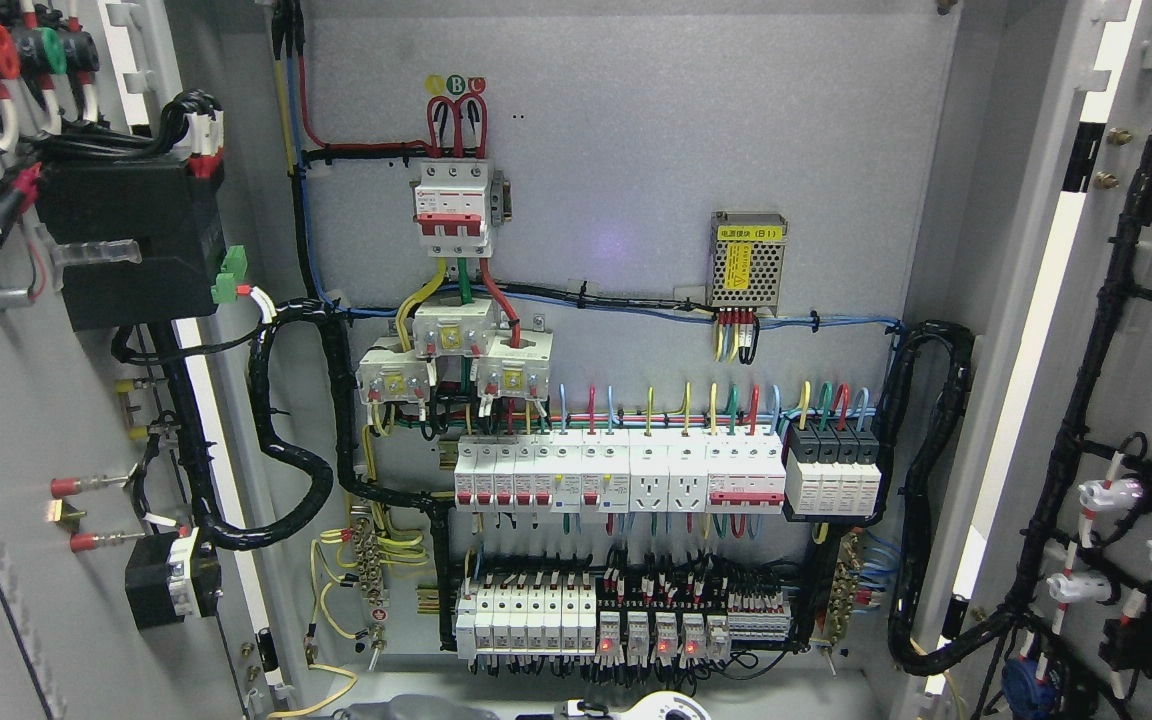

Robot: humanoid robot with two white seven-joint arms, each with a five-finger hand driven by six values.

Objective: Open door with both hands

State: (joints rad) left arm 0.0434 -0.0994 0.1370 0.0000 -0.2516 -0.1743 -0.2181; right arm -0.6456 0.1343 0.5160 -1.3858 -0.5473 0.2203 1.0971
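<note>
Nearest to me, at the very bottom edge of the head view, I see a grey rounded shape [416, 710] and a pale, white-ringed part [661, 706] just right of it; they may belong to the robot, but I cannot tell which arm either comes from, nor whether any fingers are spread or curled, so I call neither hand's state. Flanking me, both door leaves stand swung wide: the left door [46, 400] shows its inner face with a black module and red-tipped terminals, the right door [1151, 400] shows black wiring looms and white lamp holders. Between them the cabinet lies fully exposed. Lower down sits a row of white relays with small red lights [636, 625], above that a long rail of white breakers [616, 475] with coloured wires rising from them, then three white current transformers [456, 355], a red-and-white main breaker [451, 205], and to the right a perforated metal power supply [748, 262] with a yellow label, all on the grey back panel [636, 120]. I judge the opening step to be essentially finished, since neither leaf covers the interior. Any next move, as I read it, calls only for drawing the arms clear without snagging the black cable loops [296, 430] near the hinges
</note>
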